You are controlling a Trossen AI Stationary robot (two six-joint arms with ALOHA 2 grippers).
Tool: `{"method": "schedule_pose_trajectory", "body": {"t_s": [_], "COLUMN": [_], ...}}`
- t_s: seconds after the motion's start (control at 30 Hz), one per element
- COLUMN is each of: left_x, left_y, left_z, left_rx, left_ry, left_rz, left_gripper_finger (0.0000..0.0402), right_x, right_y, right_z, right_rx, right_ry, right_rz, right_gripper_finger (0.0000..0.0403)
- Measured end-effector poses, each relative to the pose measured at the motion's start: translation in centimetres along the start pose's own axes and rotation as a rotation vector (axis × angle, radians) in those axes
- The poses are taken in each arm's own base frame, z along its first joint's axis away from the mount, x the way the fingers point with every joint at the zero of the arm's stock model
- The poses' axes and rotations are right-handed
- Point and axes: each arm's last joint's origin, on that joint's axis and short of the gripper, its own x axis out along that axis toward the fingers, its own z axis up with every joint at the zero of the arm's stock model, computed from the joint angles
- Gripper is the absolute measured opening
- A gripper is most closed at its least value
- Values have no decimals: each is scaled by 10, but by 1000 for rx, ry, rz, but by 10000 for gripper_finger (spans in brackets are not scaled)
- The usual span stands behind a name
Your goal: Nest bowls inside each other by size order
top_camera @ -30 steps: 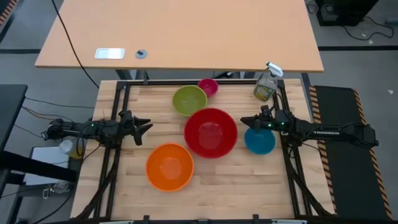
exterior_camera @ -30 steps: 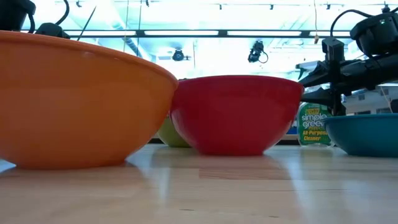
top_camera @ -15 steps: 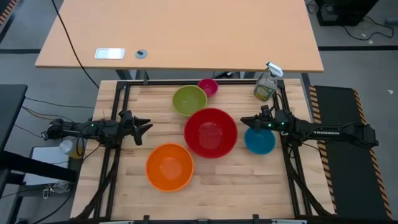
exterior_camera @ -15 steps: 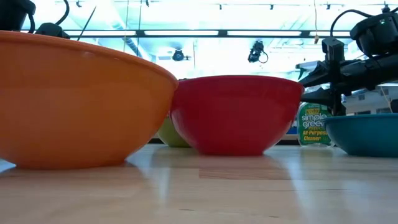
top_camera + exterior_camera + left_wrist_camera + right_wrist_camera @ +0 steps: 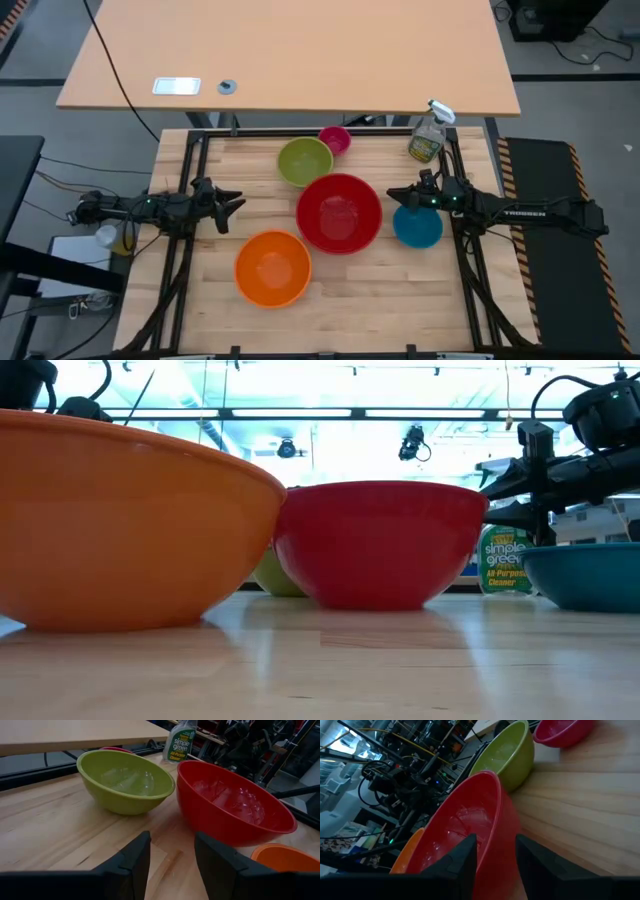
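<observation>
Five bowls stand on the wooden table, each on its base. The red bowl (image 5: 339, 212) is in the middle, the orange bowl (image 5: 272, 267) near the front left, the lime green bowl (image 5: 304, 161) and the small magenta bowl (image 5: 335, 139) at the back, the blue bowl (image 5: 417, 226) at the right. My left gripper (image 5: 237, 203) is open and empty at the table's left side, pointing toward the red bowl. My right gripper (image 5: 393, 196) is open and empty at the right, over the blue bowl's far rim, beside the red bowl.
A clear spray bottle (image 5: 429, 133) with a green label stands at the back right corner. A light wooden desk (image 5: 290, 55) lies beyond the far edge. Bare wood shows at the table's front right (image 5: 400, 300).
</observation>
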Motion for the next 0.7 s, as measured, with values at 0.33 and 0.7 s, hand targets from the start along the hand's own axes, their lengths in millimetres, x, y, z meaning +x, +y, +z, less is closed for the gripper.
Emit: {"method": "schedule_pose_trajectory", "body": {"t_s": [0.33,0.7], "left_x": [0,-6], "left_y": [-3,-14], "left_z": [5,34], "left_rx": [9,-366], "left_ry": [-49,-296], "left_rz": [-23,-186], "left_gripper_finger": [156,156], "right_x": [0,0], "right_y": [0,0], "right_z": [0,0], "right_rx": [0,0], "right_ry": [0,0], "right_rz": [0,0], "right_gripper_finger": [142,142]}}
